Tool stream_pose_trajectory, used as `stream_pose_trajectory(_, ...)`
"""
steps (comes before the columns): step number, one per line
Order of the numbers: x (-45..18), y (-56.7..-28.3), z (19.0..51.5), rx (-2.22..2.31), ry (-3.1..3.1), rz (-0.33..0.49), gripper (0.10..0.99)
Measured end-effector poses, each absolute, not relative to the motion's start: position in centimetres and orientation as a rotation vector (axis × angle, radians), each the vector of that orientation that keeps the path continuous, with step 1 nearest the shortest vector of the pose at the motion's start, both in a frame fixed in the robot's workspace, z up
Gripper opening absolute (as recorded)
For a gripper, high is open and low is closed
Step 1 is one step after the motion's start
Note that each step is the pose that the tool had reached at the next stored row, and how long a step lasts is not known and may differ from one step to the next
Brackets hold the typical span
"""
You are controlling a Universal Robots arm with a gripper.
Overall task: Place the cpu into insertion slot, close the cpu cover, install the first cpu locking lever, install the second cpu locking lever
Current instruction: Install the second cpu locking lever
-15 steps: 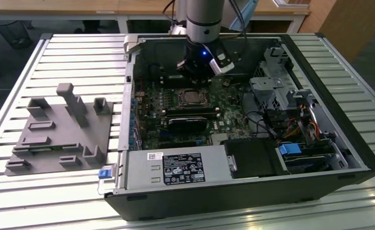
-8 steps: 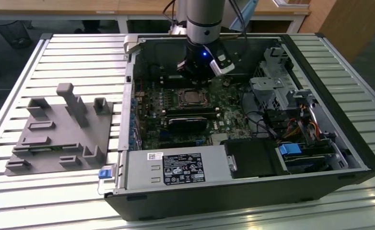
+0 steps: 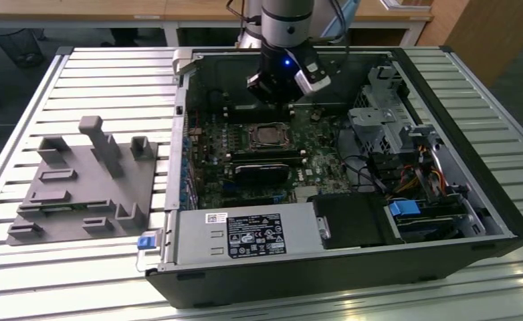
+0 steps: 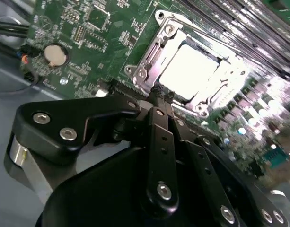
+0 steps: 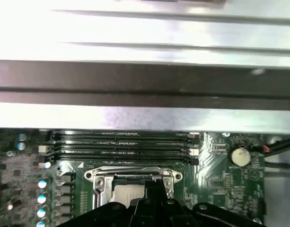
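The cpu [image 4: 189, 71] shows its dull silver top inside the insertion slot [image 4: 149, 56] on the green board, with the metal cover frame lying down around it. In the exterior view the cpu [image 3: 266, 136] sits mid-board in the open computer case. My gripper [image 4: 162, 94] hangs just above the board beside the slot's edge, its black fingertips drawn together with nothing between them. It hovers over the back of the case in the exterior view, gripper [image 3: 275, 101], a little behind the slot. In the first wrist view the gripper [image 5: 156, 187] overlaps the slot's frame [image 5: 100, 176].
Long black memory slots [image 5: 126, 142] run beside the socket, with the case wall beyond. A coin battery [image 4: 56, 54] and cables lie close by. A black block [image 3: 263, 172], power supply [image 3: 243, 237] and drive cables [image 3: 404, 180] crowd the case. A grey fixture [image 3: 83, 180] stands at the exterior view's left.
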State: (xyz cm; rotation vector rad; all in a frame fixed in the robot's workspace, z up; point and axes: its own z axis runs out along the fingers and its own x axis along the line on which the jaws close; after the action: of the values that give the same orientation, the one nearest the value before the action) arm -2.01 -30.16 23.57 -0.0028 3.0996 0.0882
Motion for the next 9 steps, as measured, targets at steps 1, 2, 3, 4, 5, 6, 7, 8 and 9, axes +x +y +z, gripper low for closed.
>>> stream_pose_trajectory(1,-2.01,-30.16,24.02,-0.003,3.100,0.088,0.106)
stream_pose_trajectory(2,-2.01,-30.16,24.39,-0.003,3.100,0.088,0.106)
stream_pose_trajectory(3,-2.01,-30.17,24.62,-0.003,3.100,0.088,0.106)
stream_pose_trajectory(4,-2.00,-30.22,24.72,-0.003,3.101,0.088,0.106)
stream_pose_trajectory(5,-2.01,-30.27,24.73,-0.003,3.102,0.089,0.106)
stream_pose_trajectory(6,-2.01,-30.35,24.74,-0.003,3.104,0.089,0.106)
stream_pose_trajectory(7,-2.01,-30.52,24.74,-0.003,3.104,0.088,0.106)
stream_pose_trajectory(8,-2.01,-30.74,24.74,-0.003,3.104,0.088,0.106)
stream_pose_trajectory(9,-2.01,-30.98,24.74,-0.003,3.104,0.089,0.106)
